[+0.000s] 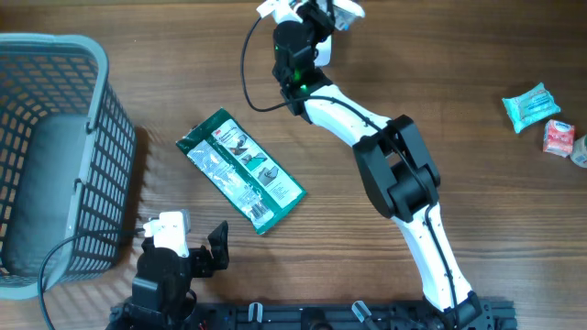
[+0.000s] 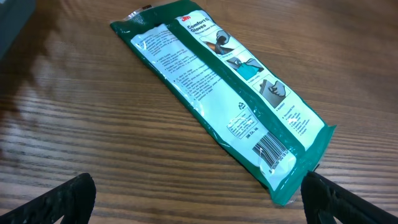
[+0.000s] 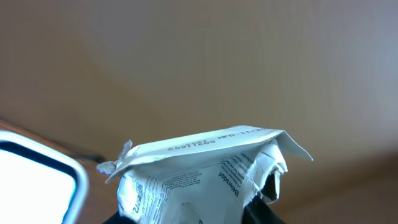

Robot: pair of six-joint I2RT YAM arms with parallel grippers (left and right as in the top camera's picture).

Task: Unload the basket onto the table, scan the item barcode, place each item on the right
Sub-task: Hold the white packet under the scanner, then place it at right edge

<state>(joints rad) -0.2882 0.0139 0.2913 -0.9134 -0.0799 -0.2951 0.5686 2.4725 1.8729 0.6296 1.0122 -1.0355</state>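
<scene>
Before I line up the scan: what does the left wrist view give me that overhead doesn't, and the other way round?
Left wrist only: a close look at the barcode near the green glove pack's nearer end, facing up. Overhead only: most of the grey basket on the left, the right claw at the far edge, a teal packet and a red one on the right. Both: the pack flat on the wooden table, the left claw open, touching nothing.

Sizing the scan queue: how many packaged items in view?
5: green glove pack mid-table; white packet held in the right gripper; teal pack and pink pack far right; a fifth pack beside them, cropped at the edge. Basket may hide more.
</scene>
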